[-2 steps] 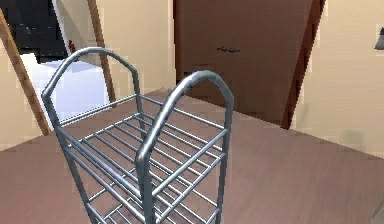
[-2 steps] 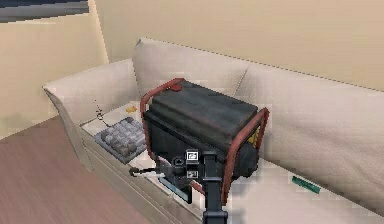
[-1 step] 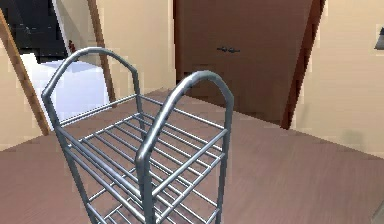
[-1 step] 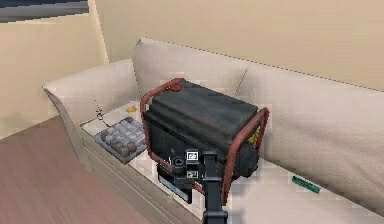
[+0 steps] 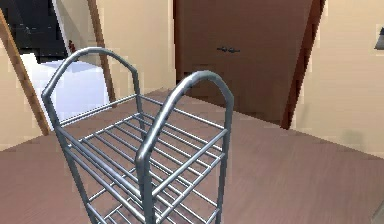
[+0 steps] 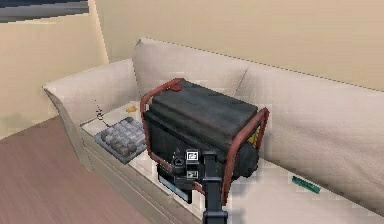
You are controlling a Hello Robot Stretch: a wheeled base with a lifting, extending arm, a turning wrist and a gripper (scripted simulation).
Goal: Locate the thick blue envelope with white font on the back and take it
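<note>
The forward view has one wire cart with two arched handles, standing on brown floor before one dark brown door. The arm side view has one beige sofa bearing one black case edged in red, one grey keypad-like slab and one small green strip (any print is too small to read). The arm rises to the gripper in front of the case. I cannot tell whether the gripper holds anything, nor where the envelope lies.

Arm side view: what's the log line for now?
sofa | dark red-framed case on seat | pincer near case, holding: cannot tell | metal rack ahead
</note>
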